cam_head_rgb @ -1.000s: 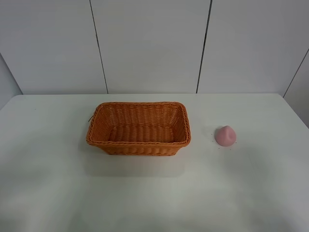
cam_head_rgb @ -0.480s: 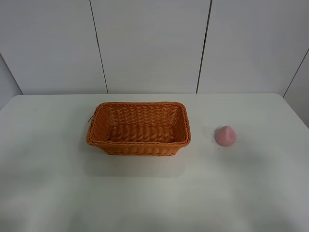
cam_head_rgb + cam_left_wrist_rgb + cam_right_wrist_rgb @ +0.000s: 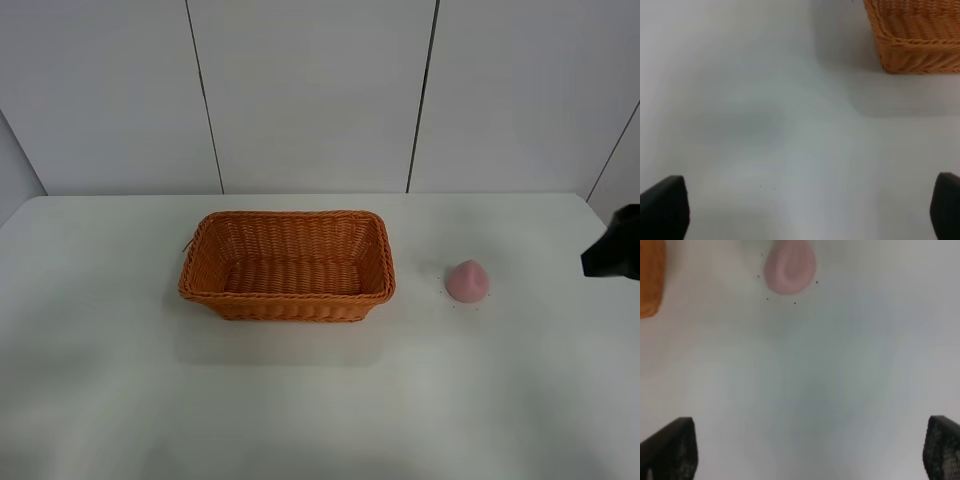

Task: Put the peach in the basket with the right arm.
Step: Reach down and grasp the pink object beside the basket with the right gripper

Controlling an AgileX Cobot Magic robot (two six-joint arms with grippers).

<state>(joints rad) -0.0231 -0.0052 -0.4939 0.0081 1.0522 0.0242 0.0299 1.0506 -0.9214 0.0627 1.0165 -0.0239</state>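
Observation:
The pink peach (image 3: 467,281) rests on the white table, right of the orange-brown wicker basket (image 3: 290,306) and a short gap away from it. The basket holds nothing. A black part of the right arm (image 3: 612,255) pokes in at the right edge, to the right of the peach. In the right wrist view the peach (image 3: 789,267) lies ahead of my right gripper (image 3: 806,447), whose fingers stand wide apart and hold nothing; a corner of the basket (image 3: 650,280) shows beside it. My left gripper (image 3: 805,207) is open too, over bare table, with the basket (image 3: 915,45) ahead.
The white table (image 3: 300,400) meets a white panelled wall (image 3: 310,100) at the back. A few tiny dark specks (image 3: 767,299) dot the table around the peach. The left arm does not show in the high view.
A black part of the right arm has come into the high view at the right edge. The peach and basket have not moved.

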